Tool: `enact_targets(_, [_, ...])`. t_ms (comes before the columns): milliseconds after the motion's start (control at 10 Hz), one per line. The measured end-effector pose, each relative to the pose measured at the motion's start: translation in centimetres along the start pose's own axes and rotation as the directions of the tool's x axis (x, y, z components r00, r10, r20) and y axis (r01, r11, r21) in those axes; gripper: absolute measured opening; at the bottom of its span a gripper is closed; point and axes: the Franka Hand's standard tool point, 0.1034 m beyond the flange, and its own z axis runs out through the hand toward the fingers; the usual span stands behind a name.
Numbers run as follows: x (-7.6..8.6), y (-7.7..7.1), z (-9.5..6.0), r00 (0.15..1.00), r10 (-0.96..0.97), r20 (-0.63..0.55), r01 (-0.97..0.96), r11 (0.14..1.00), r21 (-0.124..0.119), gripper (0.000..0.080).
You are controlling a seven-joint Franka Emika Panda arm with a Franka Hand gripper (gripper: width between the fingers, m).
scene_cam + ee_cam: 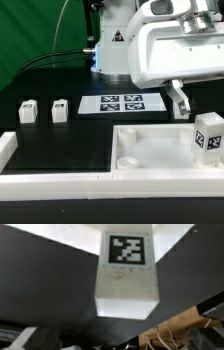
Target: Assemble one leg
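Note:
A leg (207, 136), a small white post with a black-and-white tag, stands upright at the right side of the large white tray (150, 150). In the wrist view this leg (127, 280) fills the middle, its tag at the far end by the tray (55, 235). My gripper (200, 112) hangs just above the leg's top. One silvery finger (181, 103) shows a little to the exterior view's left of the leg, apart from it. In the wrist view the gripper (115, 331) looks open, with dark gaps on both sides of the leg's near end.
Two more small white legs (28, 110) (60, 109) stand on the black table at the exterior view's left. The marker board (120, 103) lies behind the tray. A white part (8, 150) sits at the front left edge. The robot base (115, 45) is at the back.

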Motion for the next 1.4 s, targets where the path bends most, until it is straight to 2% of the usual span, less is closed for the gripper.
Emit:
enact_targets(700, [-0.2, 0.0, 0.2, 1.0, 0.002, 0.012, -0.002, 1.0, 0.004, 0.0649])
enact_targets(800, [-0.2, 0.2, 0.2, 0.998, 0.001, 0.058, -0.002, 1.0, 0.02, 0.0649])
enact_targets(900, [0.0, 0.5, 0.1, 0.998, 0.001, 0.068, -0.003, 1.0, 0.022, 0.0649])
enact_targets(1000, [-0.3, 0.1, 0.2, 0.992, 0.006, 0.123, -0.012, 0.999, 0.046, 0.0649])
enact_targets(1100, [-0.3, -1.0, 0.0, 0.973, 0.026, 0.23, -0.047, 0.995, 0.086, 0.0649])
enact_targets(1300, [-0.3, -2.1, -0.2, 0.918, 0.03, 0.396, -0.09, 0.987, 0.133, 0.0649])
enact_targets(1400, [-0.3, -1.7, -0.1, 0.886, 0.014, 0.464, -0.096, 0.984, 0.152, 0.0649])
